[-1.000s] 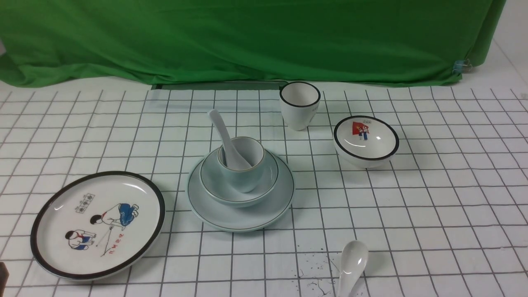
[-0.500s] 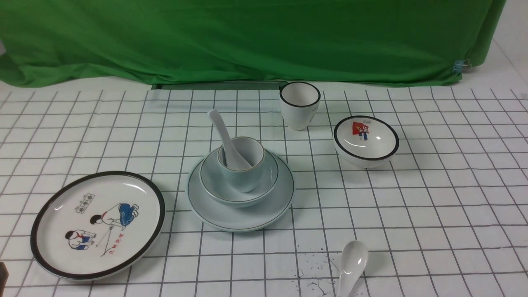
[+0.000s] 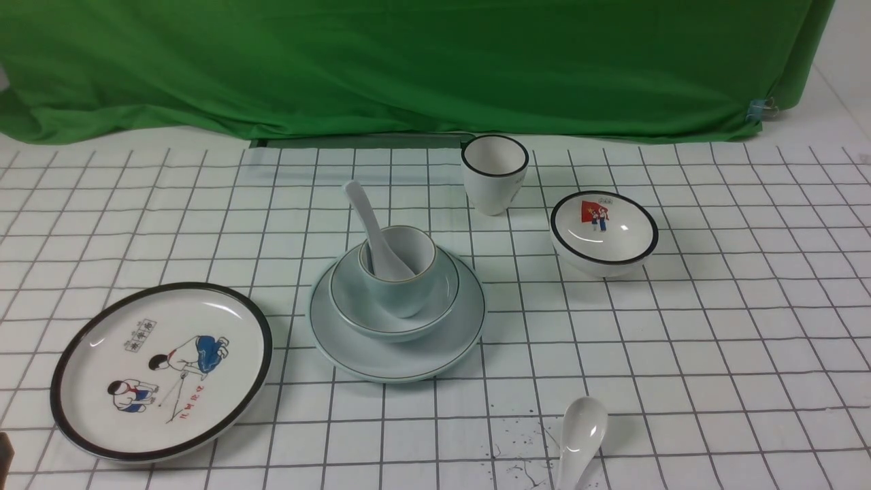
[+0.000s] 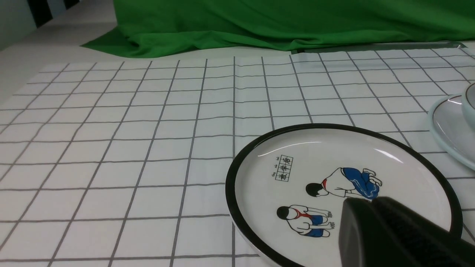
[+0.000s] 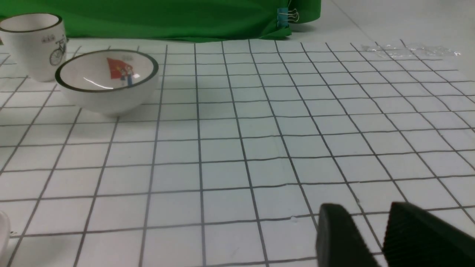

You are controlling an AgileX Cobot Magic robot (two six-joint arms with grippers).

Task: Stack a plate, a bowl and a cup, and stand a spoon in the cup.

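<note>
Pale blue-grey glossy round plate (image 3: 395, 371): likely rigid, brittle; grasp by rim. It bears the smaller grey-blue glossy bowl (image 3: 347, 309), then the pale blue-green handleless cup (image 3: 401, 296), holding the white curved-handled spoon (image 3: 371, 221): grip handle. Left gripper (image 4: 365, 200): closed, empty. Right gripper (image 5: 363, 205): parted, empty.

Nothing in the front view has visibly changed since the earlier pictures

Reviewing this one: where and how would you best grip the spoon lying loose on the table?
Probably by the handle, just behind the scoop of the loose spoon, coming from above with one jaw on each long side. It lies flat with its hollow up, and narrows there from the wide oval scoop, so the jaws should close more easily. The handle's far end is out of frame.
</note>
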